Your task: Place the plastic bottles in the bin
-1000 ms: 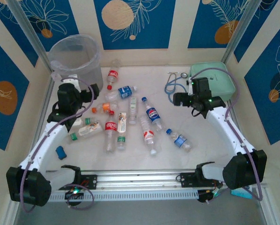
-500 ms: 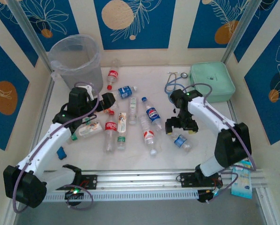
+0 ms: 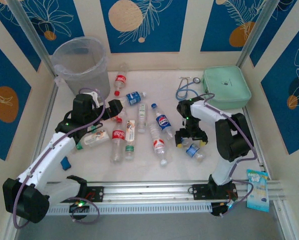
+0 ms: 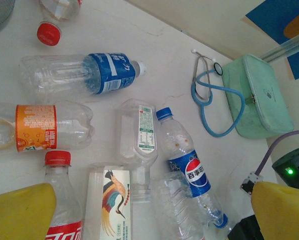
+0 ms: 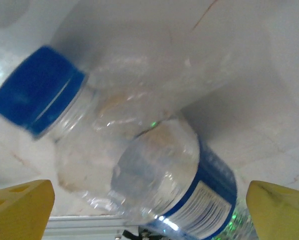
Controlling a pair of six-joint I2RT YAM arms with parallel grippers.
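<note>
Right claw [image 3: 191, 142] spread wide, straddling a blue-capped bottle [image 3: 194, 151] at four o'clock; left claw [image 4: 149, 215] wide open, empty.

The top external camera looks steeply down from above and behind the arm bases [image 3: 214, 192], taking in the whole table [image 3: 179, 167]. The left wrist camera faces down from moderate height over the bottles [image 4: 84, 75] at the table's middle. Its Pepsi bottle [image 4: 189, 170] and mint-green case [image 4: 257, 97] also appear overhead. The right wrist camera hangs very close over one blue-capped bottle [image 5: 154, 165], likewise visible from above.
</note>
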